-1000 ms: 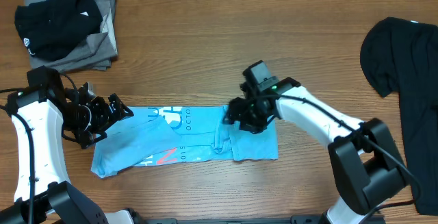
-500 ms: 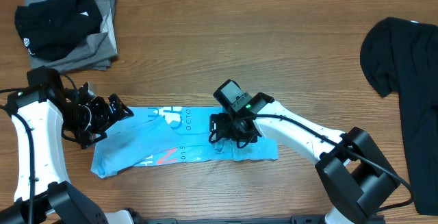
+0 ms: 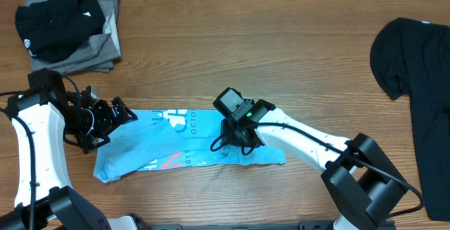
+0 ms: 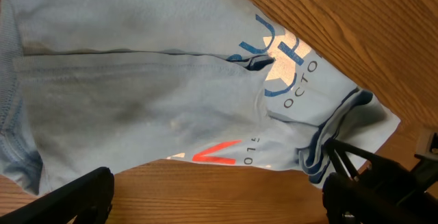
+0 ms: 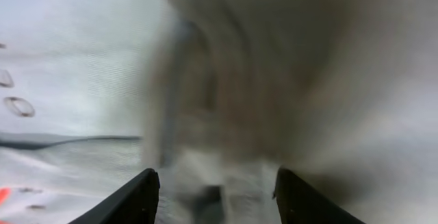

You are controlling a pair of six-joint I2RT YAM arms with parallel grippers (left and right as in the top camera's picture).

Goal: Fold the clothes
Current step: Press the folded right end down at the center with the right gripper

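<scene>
A light-blue T-shirt [image 3: 158, 145] with white, dark and red lettering lies folded into a long strip near the table's front edge. My left gripper [image 3: 118, 126] hovers open at the strip's left end, its fingers [image 4: 75, 196] wide apart above bare wood, with the shirt [image 4: 137, 94] just beyond them. My right gripper [image 3: 235, 137] is pressed down on the strip's right part, by the collar. In the blurred right wrist view its fingers [image 5: 140, 200] stand apart with bunched pale cloth [image 5: 75, 59] between them; I cannot tell whether they pinch it. A large black T-shirt [image 3: 415, 82] lies spread at the far right.
A stack of folded grey and black garments [image 3: 67, 26] sits at the back left corner. Bare wooden table [image 3: 246, 40] stretches between that stack and the black shirt. The front edge runs close below the blue strip.
My right gripper has shifted slightly toward the table's front edge, still on the right part of the blue shirt. The left arm has stayed put.
</scene>
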